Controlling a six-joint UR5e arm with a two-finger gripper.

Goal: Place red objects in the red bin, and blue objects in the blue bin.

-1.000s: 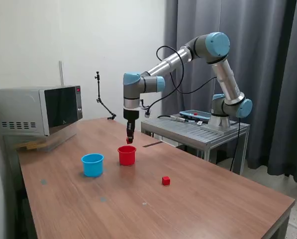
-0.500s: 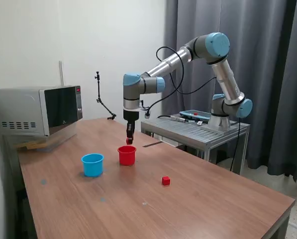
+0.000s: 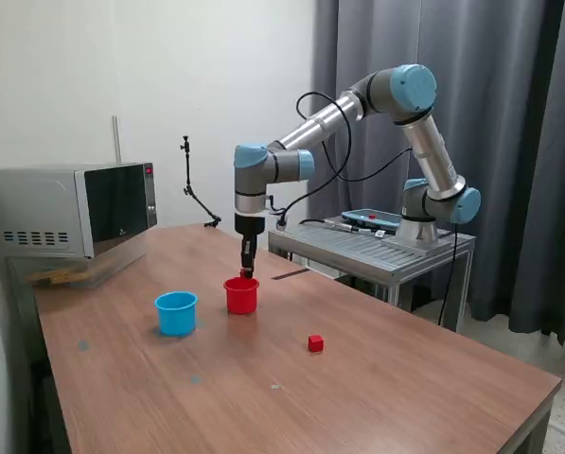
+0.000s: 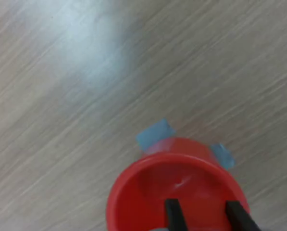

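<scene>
The red bin [image 3: 241,295] is a small red cup near the table's middle, and it also shows at the bottom of the wrist view as the red bin [image 4: 148,192]. My gripper [image 3: 247,271] hangs straight over the cup, its tips just above the rim. It is shut on a tiny red cube [image 3: 247,272] that shows as a red speck at the fingertips. In the wrist view the two black fingers [image 4: 172,214] stand over the cup's inside. Another red cube [image 3: 315,343] lies on the table toward the exterior view's right. The light blue bin [image 3: 176,312] stands beside the red cup. No blue cubes show.
A microwave [image 3: 69,210] stands at the table's far corner on the exterior view's left. A metal stand [image 3: 377,248] carrying the arm's base is behind the table, with a thin camera arm [image 3: 192,194] by the wall. Blue tape bits [image 4: 155,134] lie under the red cup.
The gripper has sunk a little toward the red cup's rim, with the red cube still at its tips. Cups and the loose cube have not moved.
</scene>
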